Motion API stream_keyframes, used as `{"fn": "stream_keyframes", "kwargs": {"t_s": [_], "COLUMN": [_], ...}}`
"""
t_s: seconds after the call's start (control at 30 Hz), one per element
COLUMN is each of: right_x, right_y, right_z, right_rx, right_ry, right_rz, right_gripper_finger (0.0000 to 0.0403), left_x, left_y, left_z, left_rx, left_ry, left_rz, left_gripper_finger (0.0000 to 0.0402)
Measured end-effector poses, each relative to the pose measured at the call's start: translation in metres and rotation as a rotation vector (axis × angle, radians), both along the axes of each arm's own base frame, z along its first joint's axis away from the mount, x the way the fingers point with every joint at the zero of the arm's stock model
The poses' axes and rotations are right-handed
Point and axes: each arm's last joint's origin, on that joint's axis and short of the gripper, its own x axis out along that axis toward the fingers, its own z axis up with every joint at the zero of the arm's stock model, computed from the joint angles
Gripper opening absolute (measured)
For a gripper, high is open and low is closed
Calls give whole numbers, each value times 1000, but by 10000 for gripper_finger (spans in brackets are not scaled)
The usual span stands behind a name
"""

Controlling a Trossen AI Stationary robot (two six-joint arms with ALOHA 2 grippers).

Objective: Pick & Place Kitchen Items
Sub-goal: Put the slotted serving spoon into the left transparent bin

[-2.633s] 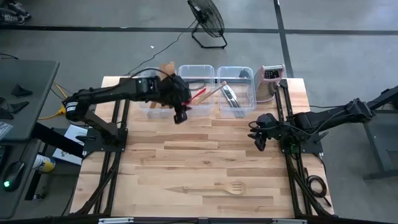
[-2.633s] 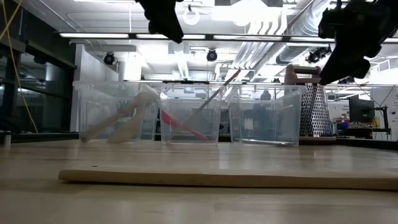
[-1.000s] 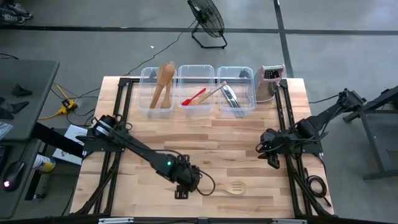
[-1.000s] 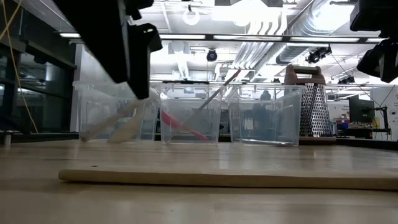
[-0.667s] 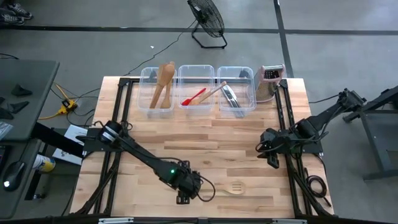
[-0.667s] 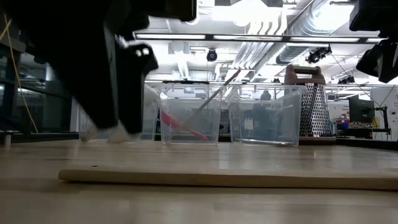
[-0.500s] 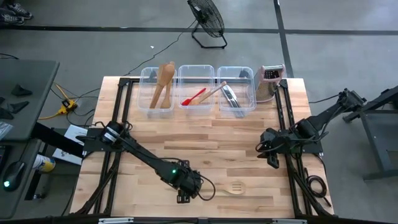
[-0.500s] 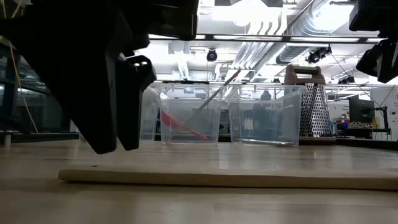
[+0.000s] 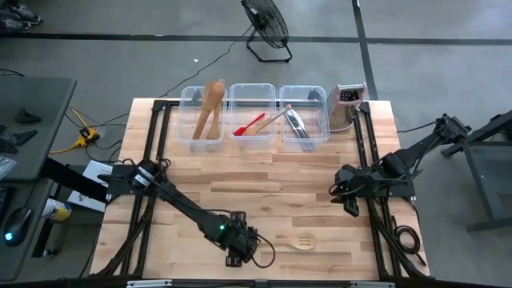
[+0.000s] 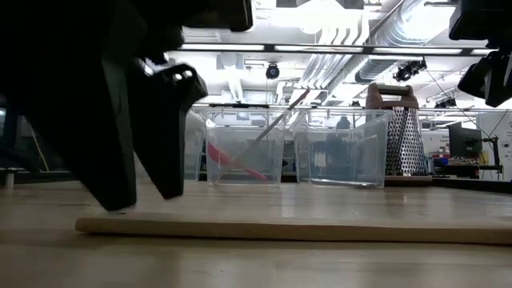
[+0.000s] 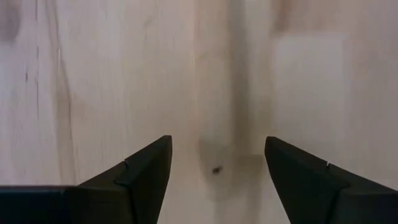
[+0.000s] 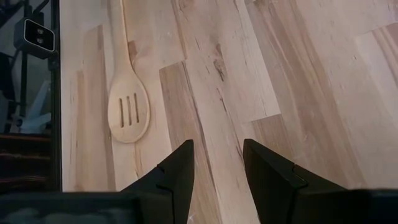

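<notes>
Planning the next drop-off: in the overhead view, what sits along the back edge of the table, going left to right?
Tub with wooden spoons → tub with the red spatula → tub with metal utensils → box grater.

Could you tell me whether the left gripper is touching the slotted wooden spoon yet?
Apart. The left wrist view shows the left gripper open, with table showing between each finger and the slotted wooden spoon handle.
</notes>
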Motion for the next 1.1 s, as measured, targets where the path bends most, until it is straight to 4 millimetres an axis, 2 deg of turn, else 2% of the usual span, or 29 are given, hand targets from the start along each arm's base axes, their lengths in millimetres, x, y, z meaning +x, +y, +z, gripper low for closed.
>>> {"fn": "stream_keyframes", "kwargs": {"t_s": [0.23,0.53,0.87,1.1], "right_x": [0,0,0,0], "right_y": [0,0,0,0], "right_z": [0,0,0,0], "right_rx": [0,3,8,14], "right_ry": [0,0,2,5], "right_rz": [0,-3,-9,-13], "right_gripper_finger": [130,130,130,130], "left_x": [-1,1,1,1], "left_y": [2,-2,-2,-3], "left_z": [-9,-19,-21,-21], "left_rx": [43,0,-35,-43], "left_ry": [36,73,100,104], "left_rz": [-15,-39,-49,-54], "left_gripper_finger": [253,246,153,115]}}
